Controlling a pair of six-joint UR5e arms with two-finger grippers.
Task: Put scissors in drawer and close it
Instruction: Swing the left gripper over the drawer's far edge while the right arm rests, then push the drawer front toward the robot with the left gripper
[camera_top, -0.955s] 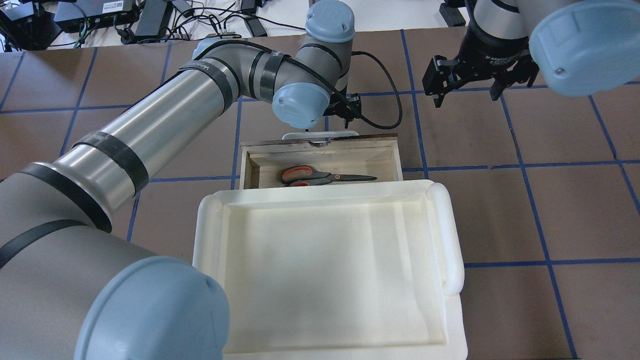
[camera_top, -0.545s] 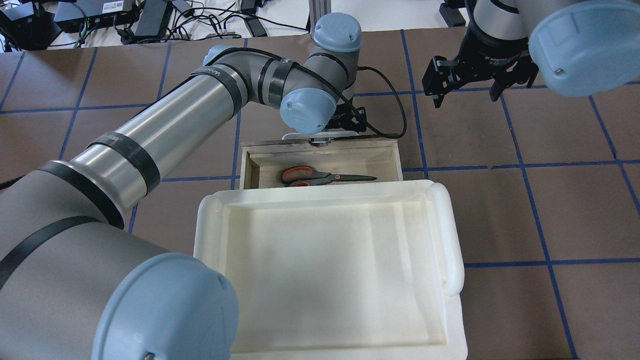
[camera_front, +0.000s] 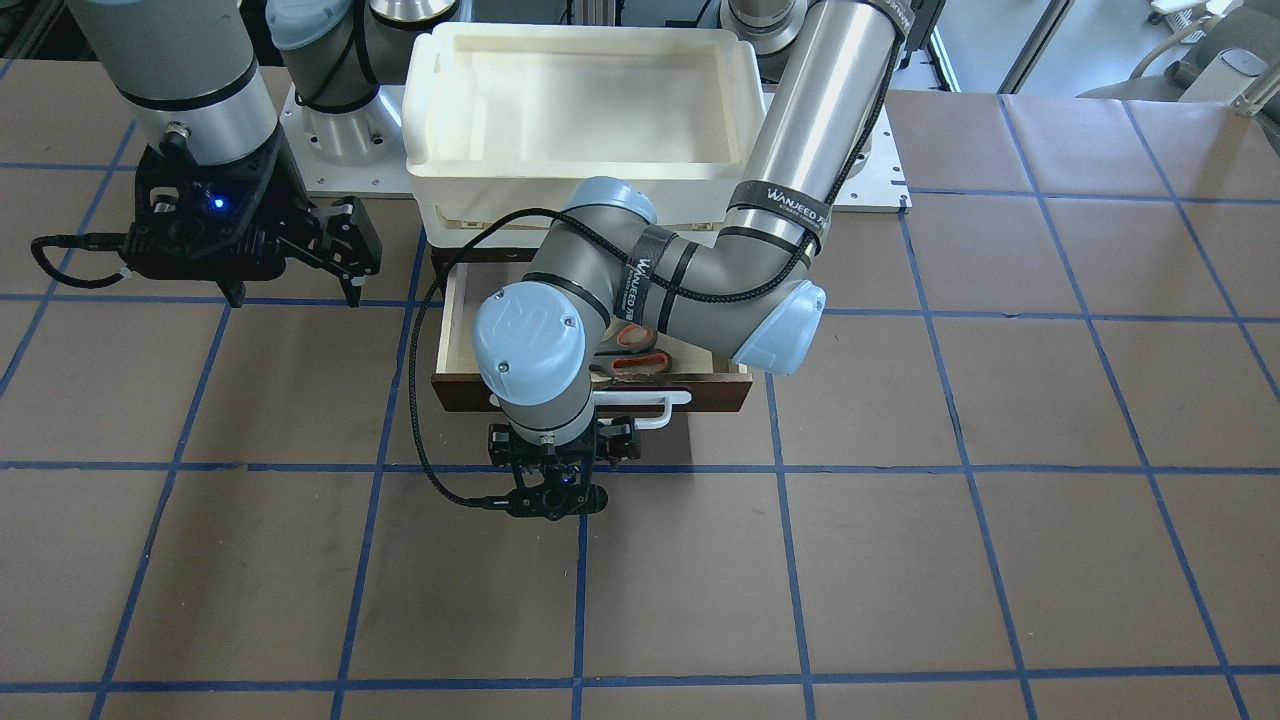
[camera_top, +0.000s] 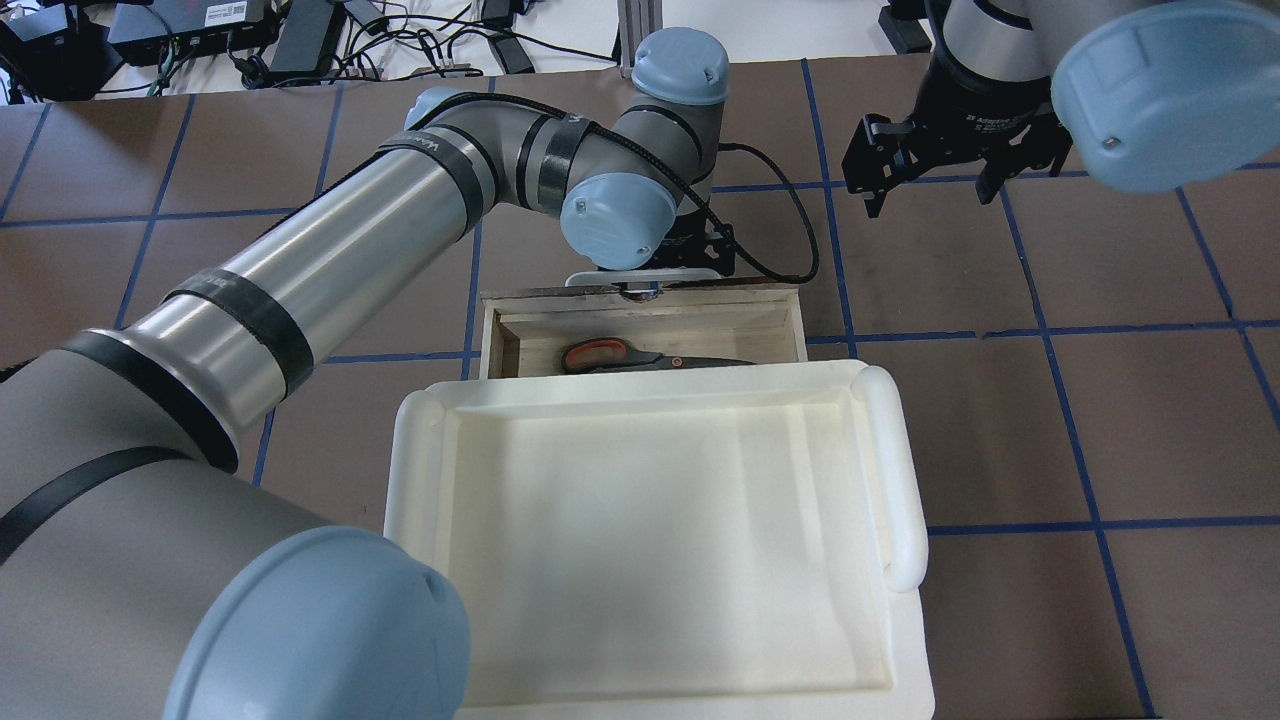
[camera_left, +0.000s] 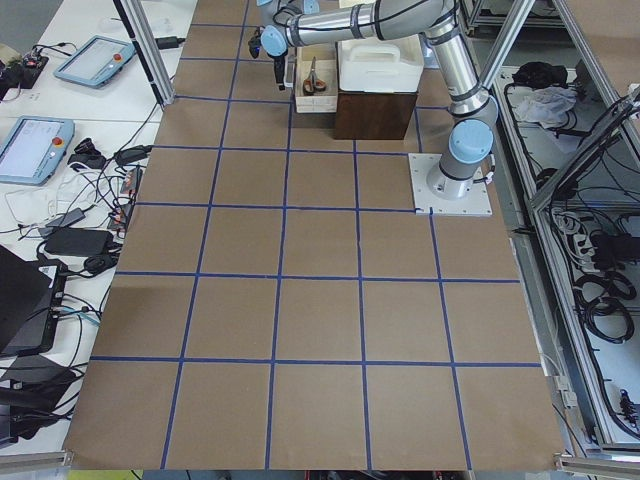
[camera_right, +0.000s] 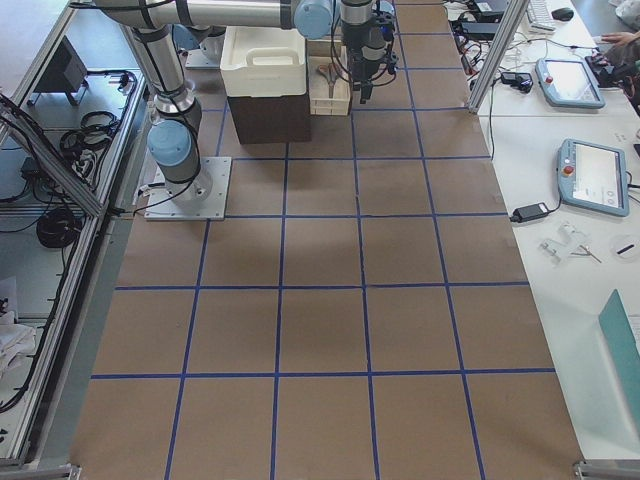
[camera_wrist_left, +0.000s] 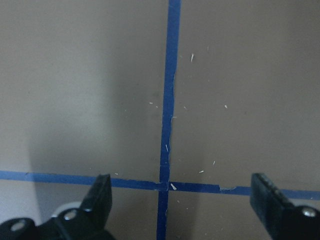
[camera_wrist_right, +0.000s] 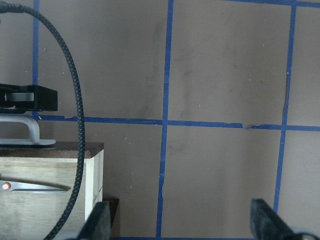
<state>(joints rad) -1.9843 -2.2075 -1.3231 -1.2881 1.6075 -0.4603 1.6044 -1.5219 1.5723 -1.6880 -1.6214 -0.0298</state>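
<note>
The scissors (camera_top: 640, 356) lie inside the open drawer (camera_top: 790, 318), partly hidden under the white bin's rim; their orange-lined handles show in the front-facing view (camera_front: 633, 340). The drawer's white bar handle (camera_front: 668, 400) faces away from the robot. My left gripper (camera_front: 555, 462) points down just beyond the handle, close against it. Its fingers (camera_wrist_left: 102, 195) stand wide apart and empty over the table. My right gripper (camera_top: 930, 185) is open and empty, hovering over the table to the drawer's right.
A large white plastic bin (camera_top: 900, 460) sits on top of the dark cabinet that the drawer slides into. A black cable (camera_top: 790, 230) loops from my left wrist beside the drawer. Blue tape lines grid the brown table.
My left arm has moved toward the robot's base against the drawer's front. The drawer has slid partway in, so less of the scissors shows. The right arm has barely moved.
</note>
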